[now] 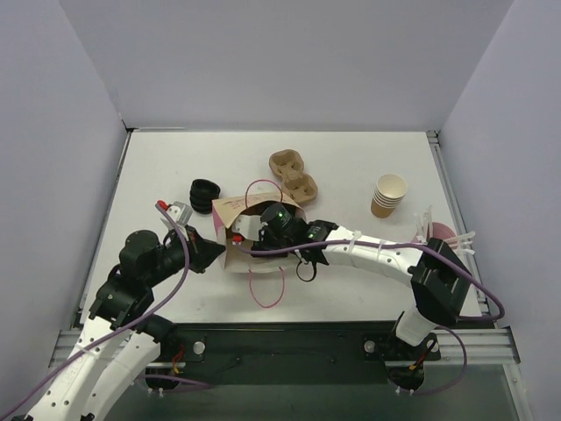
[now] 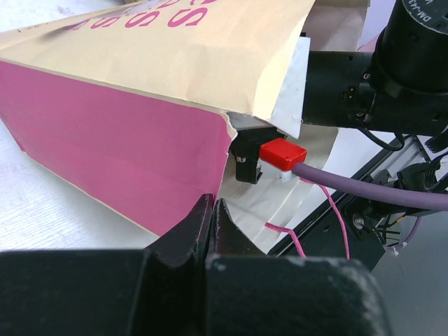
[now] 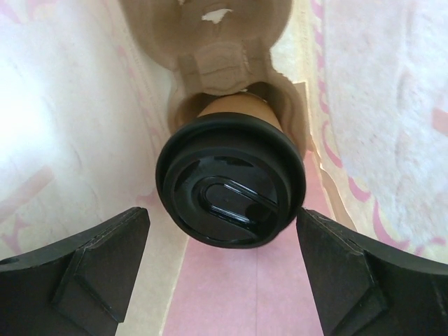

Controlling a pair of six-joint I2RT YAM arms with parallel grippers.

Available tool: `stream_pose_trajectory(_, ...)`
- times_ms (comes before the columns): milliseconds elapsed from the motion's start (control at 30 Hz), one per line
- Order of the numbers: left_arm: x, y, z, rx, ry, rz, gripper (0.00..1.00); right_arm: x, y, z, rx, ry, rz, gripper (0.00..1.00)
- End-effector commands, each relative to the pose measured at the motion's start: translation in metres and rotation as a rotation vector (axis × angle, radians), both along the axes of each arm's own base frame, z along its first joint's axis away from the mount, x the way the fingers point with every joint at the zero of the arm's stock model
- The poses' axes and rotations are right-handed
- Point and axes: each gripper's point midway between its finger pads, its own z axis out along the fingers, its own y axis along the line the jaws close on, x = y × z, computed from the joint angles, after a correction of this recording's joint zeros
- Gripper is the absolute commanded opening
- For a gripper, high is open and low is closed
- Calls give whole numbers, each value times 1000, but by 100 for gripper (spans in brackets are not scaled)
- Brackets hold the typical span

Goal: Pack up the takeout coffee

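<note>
The takeout coffee (image 3: 231,182), a brown paper cup with a black lid, sits in a well of a tan pulp cup holder (image 3: 217,42) inside the pink and tan paper bag (image 1: 230,210). My right gripper (image 3: 222,218) is inside the bag and open. Its fingers (image 3: 105,259) stand either side of the lid without touching it. In the top view the right gripper (image 1: 263,233) is in plain sight in the bag's open top, except for its fingertips. My left gripper (image 2: 212,203) is shut at the bag's lower left corner (image 2: 140,161). It has the bag's pink paper wall between its jaws. It also shows in the top view (image 1: 210,252).
A second pulp cup holder (image 1: 292,173) lies behind the bag. A stack of black lids (image 1: 204,194) is to the bag's left. A stack of lidless tan cups (image 1: 388,195) stands at the right. A pink bag handle loop (image 1: 266,289) lies in front.
</note>
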Motion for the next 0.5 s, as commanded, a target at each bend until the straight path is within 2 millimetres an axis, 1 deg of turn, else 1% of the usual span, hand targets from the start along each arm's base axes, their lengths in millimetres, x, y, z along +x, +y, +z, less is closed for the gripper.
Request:
stream_pose_trajectory(0,5,-1,30,-41,-70,11,0,4,-1,38,75,-23,-37,91)
stream_pose_trajectory(67,5,-1,30,-42,-67,12,0,4,-1,42,82,-24,-41,91)
stream_pose_trajectory(100,5,-1,30,-43,-68,9,0,5,1,48,93,-29,-42,92)
stream_pose_trajectory(167,6,-2,31,-45,-66,11,0,5,1,51,88,-20,-47,92)
stream_pose_trajectory(233,5,-3,33,-50,-70,7,0,6,4,61,115,-23,-58,93)
stream_pose_trajectory(300,6,-3,33,-48,-64,9,0,8,1,63,107,-27,-78,93)
stream_pose_trajectory(333,7,-3,33,-49,-63,10,0,9,1,68,112,-31,-85,93)
stream_pose_trajectory(400,7,-3,33,-51,-57,11,0,9,-1,67,109,-24,-93,93)
stream_pose_trajectory(467,9,-3,34,-60,-46,22,0,6,-2,69,115,-19,-87,93)
